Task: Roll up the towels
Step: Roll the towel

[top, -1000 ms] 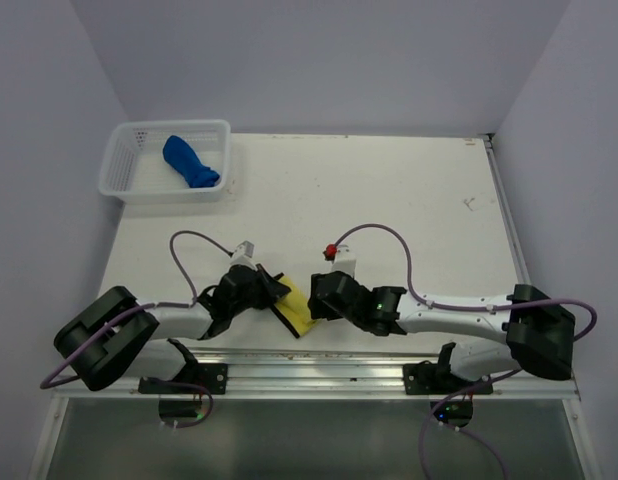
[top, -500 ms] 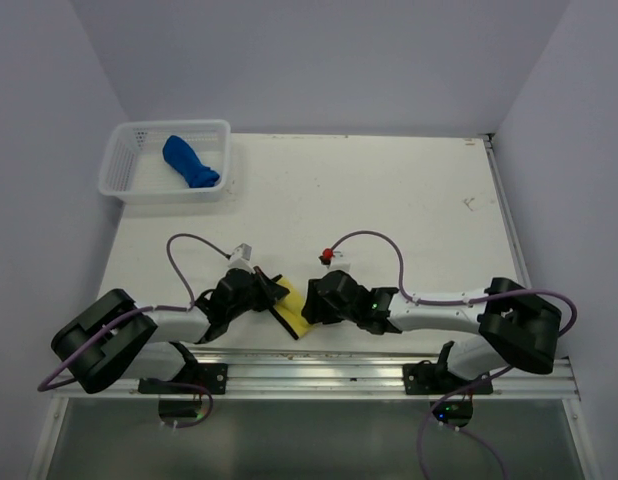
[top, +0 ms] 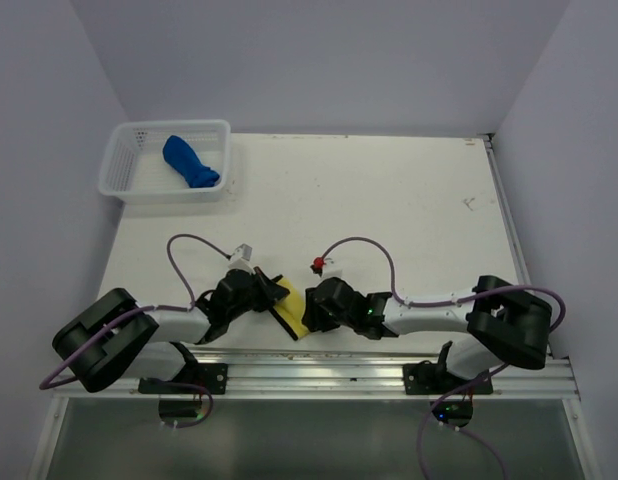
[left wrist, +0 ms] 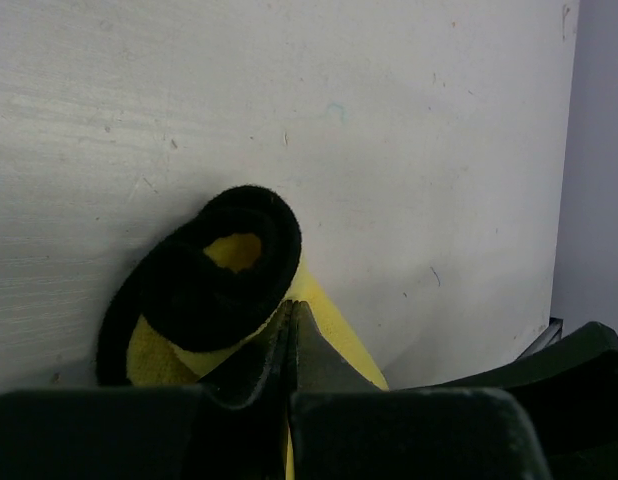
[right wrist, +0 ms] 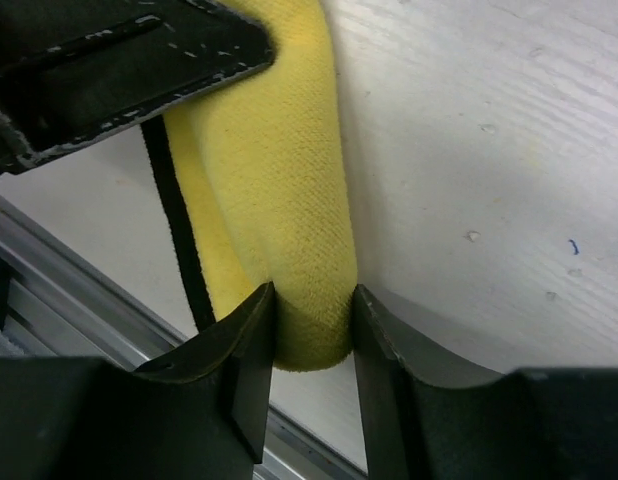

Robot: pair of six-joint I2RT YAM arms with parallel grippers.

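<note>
Left tool point(left wrist: 290, 318): clamped tight on a fold of the yellow towel point(right wrist: 289, 160)
Right tool point(right wrist: 309, 305): jaws clasp that towel's other end
Towel's place: rolled, on worktop point(top: 389, 200) near edge, left of middle
Blue towel point(top: 189, 160): bunched in white basket point(top: 117, 165), far-left corner

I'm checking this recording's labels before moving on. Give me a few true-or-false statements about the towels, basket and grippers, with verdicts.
1. The blue towel lies in the basket. True.
2. The yellow towel lies flat and unrolled. False: it is rolled up, and the left wrist view shows its end as a coil with black on the outside.
3. The right gripper has one end of the yellow towel between its fingers. True.
4. The left gripper is wide open, clear of the towel. False: it is shut, right at the yellow towel.
5. The basket stands at the table's far right corner. False: it is at the far left corner.
</note>
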